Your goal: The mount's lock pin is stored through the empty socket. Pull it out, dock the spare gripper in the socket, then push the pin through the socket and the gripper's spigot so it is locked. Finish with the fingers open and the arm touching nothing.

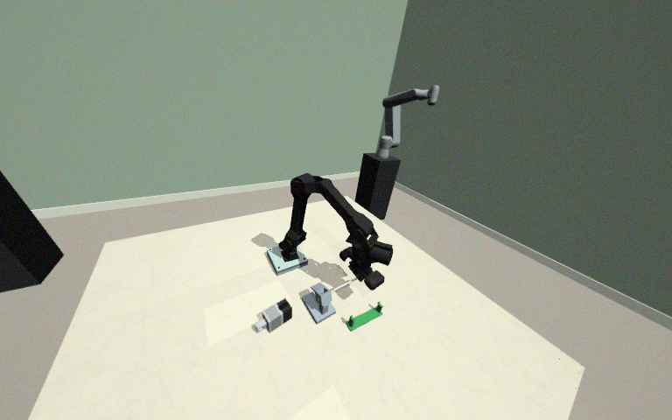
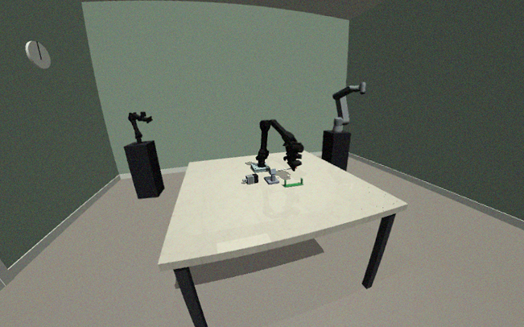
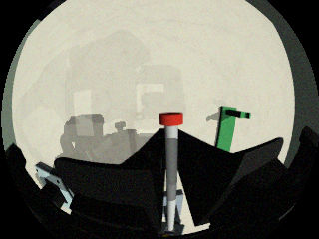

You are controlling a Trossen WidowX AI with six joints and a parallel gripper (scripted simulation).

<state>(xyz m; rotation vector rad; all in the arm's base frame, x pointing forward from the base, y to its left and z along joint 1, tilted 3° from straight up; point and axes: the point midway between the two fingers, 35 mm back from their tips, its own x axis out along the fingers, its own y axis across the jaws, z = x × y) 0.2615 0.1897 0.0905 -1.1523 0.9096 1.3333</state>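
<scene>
My gripper (image 1: 360, 280) (image 2: 294, 165) (image 3: 167, 133) is shut on the lock pin (image 1: 337, 288) (image 3: 171, 179), a thin grey shaft with a red head (image 3: 170, 119). The pin lies level, just right of the grey mount (image 1: 319, 301) (image 2: 272, 177). Its far end is close to the mount's socket; I cannot tell whether it is still inside. The spare gripper (image 1: 275, 315) (image 2: 250, 178), grey and black, lies on the table left of the mount. The socket holds no gripper.
A green rack (image 1: 365, 318) (image 2: 294, 184) (image 3: 227, 129) with two small posts lies right of the mount, in front of my gripper. My arm's base plate (image 1: 286, 261) stands behind the mount. Two other arms on black pedestals (image 2: 335, 147) (image 2: 144, 169) stand off the table.
</scene>
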